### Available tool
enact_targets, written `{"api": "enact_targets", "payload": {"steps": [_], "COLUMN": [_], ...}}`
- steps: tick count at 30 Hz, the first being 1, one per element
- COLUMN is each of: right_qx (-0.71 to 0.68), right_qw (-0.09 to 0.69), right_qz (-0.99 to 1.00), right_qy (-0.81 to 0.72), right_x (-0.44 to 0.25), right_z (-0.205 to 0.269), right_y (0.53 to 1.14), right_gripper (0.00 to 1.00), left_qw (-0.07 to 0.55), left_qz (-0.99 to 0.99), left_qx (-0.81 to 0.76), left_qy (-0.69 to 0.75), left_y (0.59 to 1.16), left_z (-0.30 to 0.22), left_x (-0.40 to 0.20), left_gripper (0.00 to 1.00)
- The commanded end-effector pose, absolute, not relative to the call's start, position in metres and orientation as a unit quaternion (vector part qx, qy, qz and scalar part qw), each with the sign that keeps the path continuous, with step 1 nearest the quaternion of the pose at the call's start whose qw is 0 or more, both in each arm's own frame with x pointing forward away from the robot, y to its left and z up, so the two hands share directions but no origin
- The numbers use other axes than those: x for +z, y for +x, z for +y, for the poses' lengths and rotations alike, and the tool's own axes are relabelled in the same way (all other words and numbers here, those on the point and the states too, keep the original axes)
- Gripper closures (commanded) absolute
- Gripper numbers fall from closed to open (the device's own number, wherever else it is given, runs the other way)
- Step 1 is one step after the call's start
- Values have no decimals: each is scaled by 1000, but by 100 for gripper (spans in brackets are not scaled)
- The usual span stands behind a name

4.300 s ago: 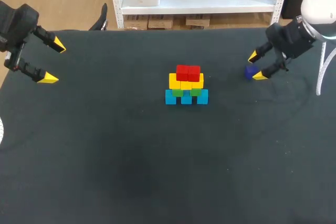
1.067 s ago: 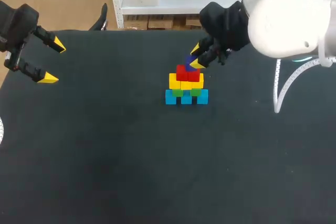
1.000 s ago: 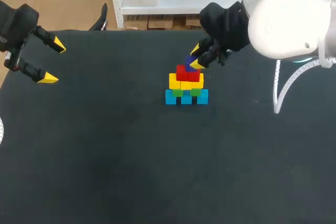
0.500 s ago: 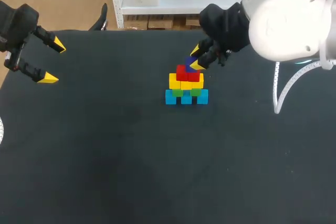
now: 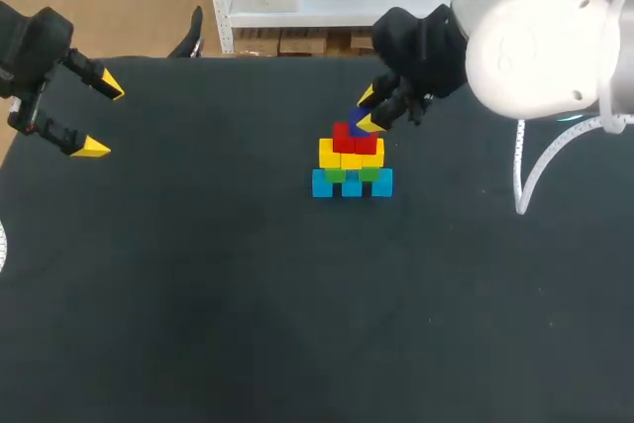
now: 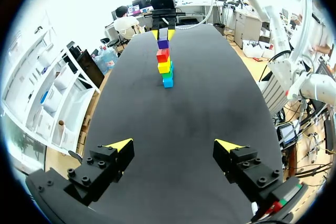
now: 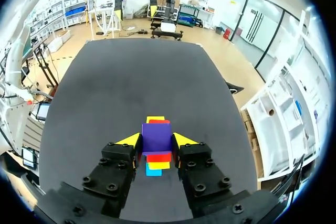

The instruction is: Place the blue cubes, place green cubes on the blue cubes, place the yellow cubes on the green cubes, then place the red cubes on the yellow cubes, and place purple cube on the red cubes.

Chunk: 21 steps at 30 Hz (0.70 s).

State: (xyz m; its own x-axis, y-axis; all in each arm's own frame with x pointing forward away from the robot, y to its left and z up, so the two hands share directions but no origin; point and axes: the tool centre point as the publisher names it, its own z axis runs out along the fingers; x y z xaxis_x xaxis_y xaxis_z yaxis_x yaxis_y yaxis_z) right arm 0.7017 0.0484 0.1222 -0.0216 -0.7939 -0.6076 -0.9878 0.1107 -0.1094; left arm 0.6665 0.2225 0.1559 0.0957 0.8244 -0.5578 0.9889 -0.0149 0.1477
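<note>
- My left gripper (image 5: 99, 116) hangs over the far left corner of the table (image 5: 248, 294), well apart from everything else. Its fingers are spread wide and there's nothing between them.
- From the left wrist view the whole pile is way out ahead of that gripper, lined up roughly with the gap between its fingers.
- Middle of the table is the pile itself. The bottom row is the blue cubes (image 5: 352, 184), three of them side by side.
- On top of those sit two green cubes (image 5: 336, 174). They're mostly tucked under the next layer, so I only see their front faces.
- Then come the yellow cubes (image 5: 351, 158), which look like three in a row and sit a bit wider than the greens.
- On the yellows are two red cubes (image 5: 355, 138), touching each other.
- Right at the top of the pile is the purple cube (image 7: 156, 137), directly over the reds. From the left wrist view it looks like it's down on them or just about, but I honestly can't tell if it's actually resting there.
- My right arm comes in from the right and reaches to the back of the pile. My right gripper (image 5: 368, 109) is clamped on the purple cube, one yellow-tipped finger pressed on each side of it, fingers only as far apart as the cube is wide.
</note>
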Motion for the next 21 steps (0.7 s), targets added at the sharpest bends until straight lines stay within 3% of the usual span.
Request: {"api": "enact_targets", "payload": {"steps": [1, 21], "right_qx": [175, 176], "right_qw": [275, 270], "right_qz": [693, 694], "right_qy": [-643, -644], "right_x": [122, 120], "right_z": [49, 51], "right_y": [701, 703], "right_gripper": [100, 100], "left_qw": [257, 257], "left_qz": [653, 653], "left_qx": [-159, -159], "left_qy": [694, 694], "left_y": [667, 667], "left_z": [223, 223], "left_x": [156, 156], "left_gripper": [0, 0]}}
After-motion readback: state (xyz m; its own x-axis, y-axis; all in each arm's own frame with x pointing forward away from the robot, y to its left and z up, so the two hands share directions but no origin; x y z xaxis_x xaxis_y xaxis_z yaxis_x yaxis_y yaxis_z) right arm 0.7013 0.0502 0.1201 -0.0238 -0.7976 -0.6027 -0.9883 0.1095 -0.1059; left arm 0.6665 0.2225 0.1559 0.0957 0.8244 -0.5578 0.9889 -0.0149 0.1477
